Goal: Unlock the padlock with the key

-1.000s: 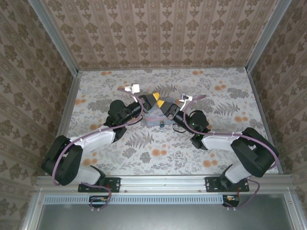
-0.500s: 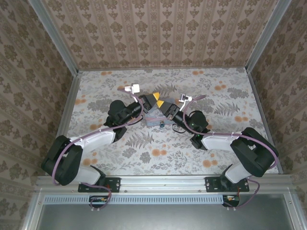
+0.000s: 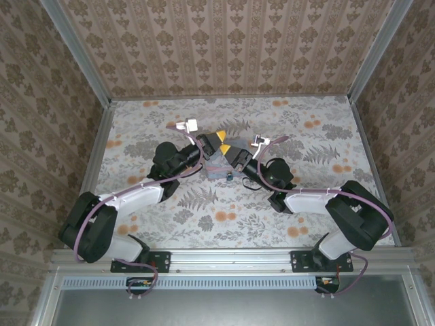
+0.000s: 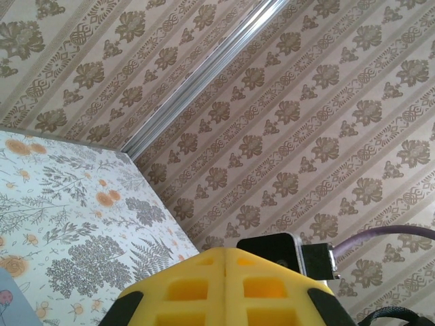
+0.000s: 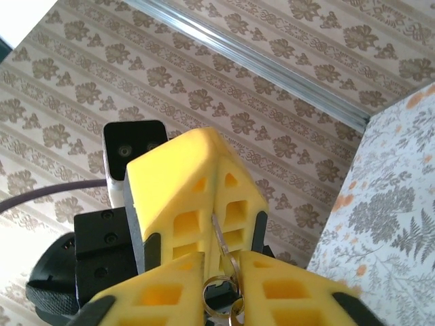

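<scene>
Pinching the key (image 5: 216,236) in their seam, the left gripper's (image 5: 214,204) fingers are pressed fully together. The right gripper (image 5: 221,272) is drawn in on the key ring (image 5: 219,288), touching it on both sides. The padlock (image 3: 230,176) lies on the desk (image 3: 306,136) at the near edge of the tin (image 3: 215,168), just below both grippers.
</scene>
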Action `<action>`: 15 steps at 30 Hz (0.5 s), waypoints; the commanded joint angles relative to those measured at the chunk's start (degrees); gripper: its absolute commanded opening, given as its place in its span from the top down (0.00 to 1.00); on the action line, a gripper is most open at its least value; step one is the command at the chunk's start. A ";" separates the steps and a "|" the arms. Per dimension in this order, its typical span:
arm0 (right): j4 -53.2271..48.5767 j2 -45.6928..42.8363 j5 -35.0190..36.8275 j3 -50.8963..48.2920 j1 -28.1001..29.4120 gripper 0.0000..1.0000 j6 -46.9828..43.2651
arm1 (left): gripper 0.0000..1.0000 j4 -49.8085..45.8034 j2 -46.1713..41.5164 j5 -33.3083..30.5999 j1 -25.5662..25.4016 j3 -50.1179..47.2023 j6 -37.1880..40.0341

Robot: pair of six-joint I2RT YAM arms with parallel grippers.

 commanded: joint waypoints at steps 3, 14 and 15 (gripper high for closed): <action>1.78 0.29 1.94 0.19 -0.32 1.00 -0.04 | 1.00 2.75 -1.40 -0.73 -0.41 -1.96 -0.82; 1.44 0.19 3.40 -2.23 -1.44 1.00 0.79 | 1.00 1.92 -5.54 -3.08 -0.32 -5.33 -1.16; 1.44 0.40 3.37 -2.24 -1.38 1.00 0.86 | 1.00 1.87 -5.65 -3.08 -0.32 -5.34 -1.17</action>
